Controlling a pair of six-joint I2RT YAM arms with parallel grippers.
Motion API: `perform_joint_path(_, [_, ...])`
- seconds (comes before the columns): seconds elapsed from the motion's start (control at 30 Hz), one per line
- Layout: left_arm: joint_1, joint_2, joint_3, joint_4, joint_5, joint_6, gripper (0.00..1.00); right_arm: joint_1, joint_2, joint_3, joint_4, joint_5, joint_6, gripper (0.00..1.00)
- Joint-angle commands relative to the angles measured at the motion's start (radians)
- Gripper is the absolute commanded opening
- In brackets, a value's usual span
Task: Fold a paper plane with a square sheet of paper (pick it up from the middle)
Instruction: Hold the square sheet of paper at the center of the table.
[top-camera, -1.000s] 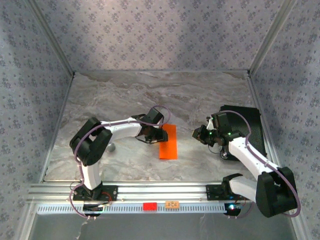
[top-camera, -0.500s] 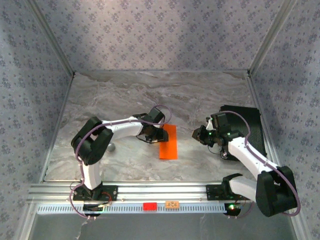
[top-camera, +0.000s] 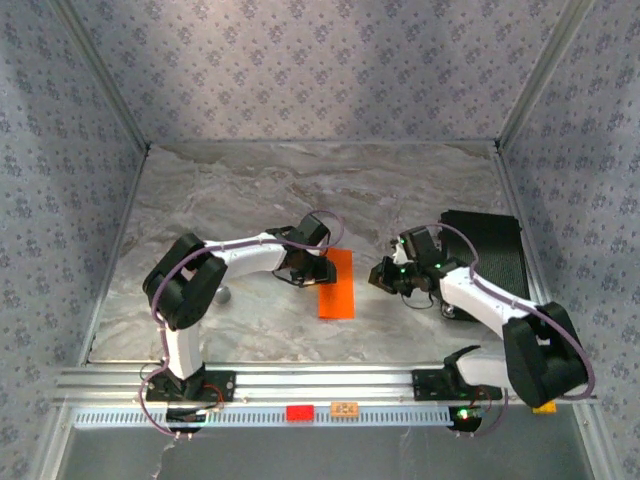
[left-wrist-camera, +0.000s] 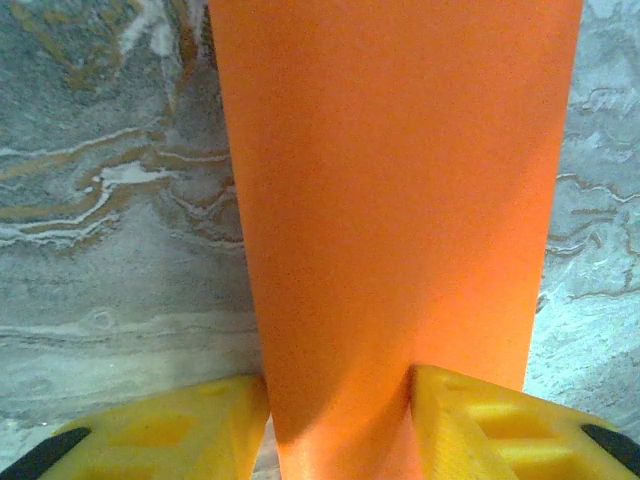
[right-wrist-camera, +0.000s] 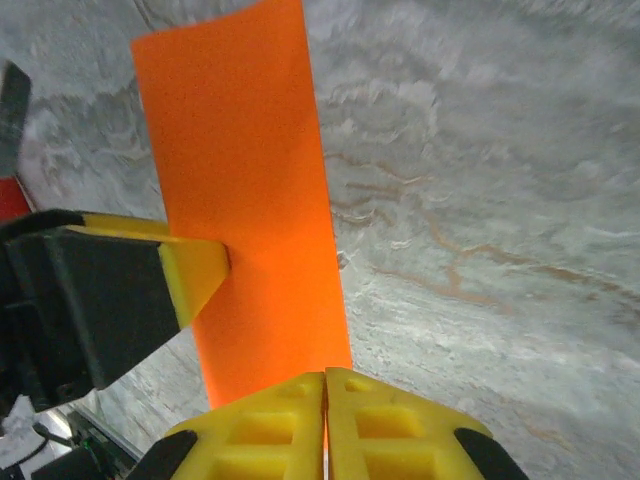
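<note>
The left fingers (top-camera: 308, 268) stood about half apart, one yellow tip at the left long edge of the orange sheet of paper (top-camera: 337, 285), the other farther in over it, with a bare stretch of it between them. From the left wrist view I could not be sure whether they pressed it flat or merely touched it. The right fingers (right-wrist-camera: 325, 420) were closed tip against tip with nothing between them. In the top view they hung just to the right of the sheet, apart from it. The sheet lay flat on the counter (top-camera: 250, 190) as a long narrow strip, so a first fold looked done. A black mat (top-camera: 495, 250) lay well to the right of the sheet.

By my judgement the sheet would handle as very light, thin and limp. It was likely to skate on the smooth marbled counter and easy to crumple under a hard pinch. The sound hold was to pin it near the middle of one long edge. The opposite edge could then be lifted with a shallow, gentle pinch while the crease was kept straight
</note>
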Motion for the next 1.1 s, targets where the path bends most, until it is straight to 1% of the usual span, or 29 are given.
perform_joint_path(0.0, [0.015,0.058,-0.018,-0.047,-0.123,0.028,0.45,0.034,0.042,0.045,0.043,-0.006,0.005,0.10])
perform_joint_path(0.13, [0.014,0.060,-0.022,-0.043,-0.121,0.027,0.45,0.067,0.108,0.068,0.061,0.009,0.017,0.07])
perform_joint_path(0.47, [0.014,0.061,-0.021,-0.041,-0.118,0.028,0.45,0.096,0.167,0.088,0.087,0.019,0.033,0.07])
perform_joint_path(0.67, [0.014,0.059,-0.023,-0.042,-0.124,0.033,0.42,0.083,0.141,0.088,0.032,0.074,0.029,0.06])
perform_joint_path(0.93, [0.015,0.054,-0.026,-0.036,-0.130,0.031,0.41,0.047,0.091,0.043,0.031,0.075,0.038,0.07])
perform_joint_path(1.07, [0.015,0.053,-0.025,-0.038,-0.128,0.033,0.42,0.035,0.075,0.033,0.029,0.075,0.041,0.07])
